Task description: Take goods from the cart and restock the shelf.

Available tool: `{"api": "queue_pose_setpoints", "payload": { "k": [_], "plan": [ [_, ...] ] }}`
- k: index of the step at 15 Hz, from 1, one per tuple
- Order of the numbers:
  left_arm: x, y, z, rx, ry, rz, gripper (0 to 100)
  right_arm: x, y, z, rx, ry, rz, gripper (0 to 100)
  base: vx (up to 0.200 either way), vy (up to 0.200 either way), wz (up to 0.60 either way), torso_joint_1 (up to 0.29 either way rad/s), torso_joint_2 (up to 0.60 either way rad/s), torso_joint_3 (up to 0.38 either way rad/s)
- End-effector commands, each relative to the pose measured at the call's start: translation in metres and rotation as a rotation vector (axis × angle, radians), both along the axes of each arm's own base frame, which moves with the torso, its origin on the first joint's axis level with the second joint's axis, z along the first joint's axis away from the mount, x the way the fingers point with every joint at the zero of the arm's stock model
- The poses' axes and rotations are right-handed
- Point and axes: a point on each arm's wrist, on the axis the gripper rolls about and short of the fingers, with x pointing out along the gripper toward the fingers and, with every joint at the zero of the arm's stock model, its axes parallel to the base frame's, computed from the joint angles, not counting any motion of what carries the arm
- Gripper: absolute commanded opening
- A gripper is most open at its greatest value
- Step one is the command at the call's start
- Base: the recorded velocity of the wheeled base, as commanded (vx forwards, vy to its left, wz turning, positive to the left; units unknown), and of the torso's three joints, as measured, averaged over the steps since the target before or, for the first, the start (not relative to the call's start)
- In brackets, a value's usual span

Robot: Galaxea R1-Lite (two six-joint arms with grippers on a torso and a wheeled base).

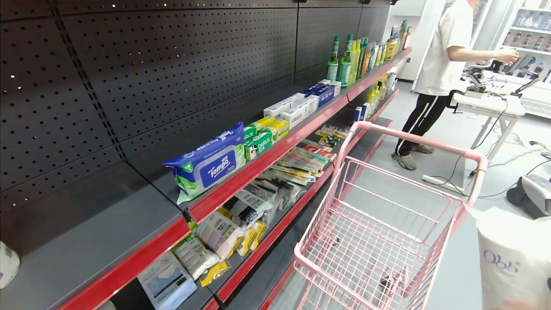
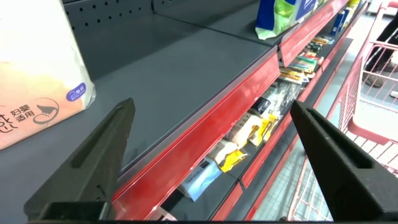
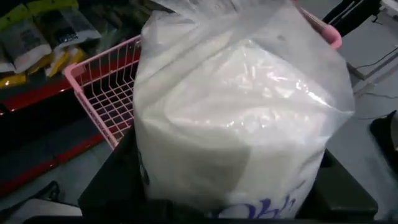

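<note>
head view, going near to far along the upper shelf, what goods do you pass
tissue pack → wipes pack → green boxes → white boxes → blue boxes → green bottles

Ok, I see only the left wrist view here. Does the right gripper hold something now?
Observer: Yes, the right gripper is shut on a white paper roll pack in clear wrap.
Operator: Are there goods in the pink cart?
Observer: In the head view I see no goods in the pink cart.
Operator: What lies beyond the blue wipes pack?
Observer: Some green toothpaste boxes, then white boxes.
</note>
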Motion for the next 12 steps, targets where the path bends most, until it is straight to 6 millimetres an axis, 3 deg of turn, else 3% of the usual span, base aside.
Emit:
{"api": "queue_pose_setpoints", "payload": {
  "k": [1, 9, 12],
  "plan": [
    [0.0001, 0.0, 0.0, 0.001, 0.0, 0.001, 100, -0.0206, -0.0048, -0.0023, 0.012, -0.096, 0.006, 0, 0.0, 0.0, 0.0, 0.0, 0.0, 0.0],
    [0.0001, 0.0, 0.0, -0.001, 0.0, 0.001, 100, -0.0254, -0.0061, 0.0032, 0.019, -0.132, -0.005, 0, 0.0, 0.0, 0.0, 0.0, 0.0, 0.0],
    [0.0001, 0.0, 0.0, -0.001, 0.0, 0.001, 100, -0.0247, -0.006, 0.0037, 0.017, -0.129, -0.008, 0, 0.0, 0.0, 0.0, 0.124, -0.27, -0.157]
  ]
}}
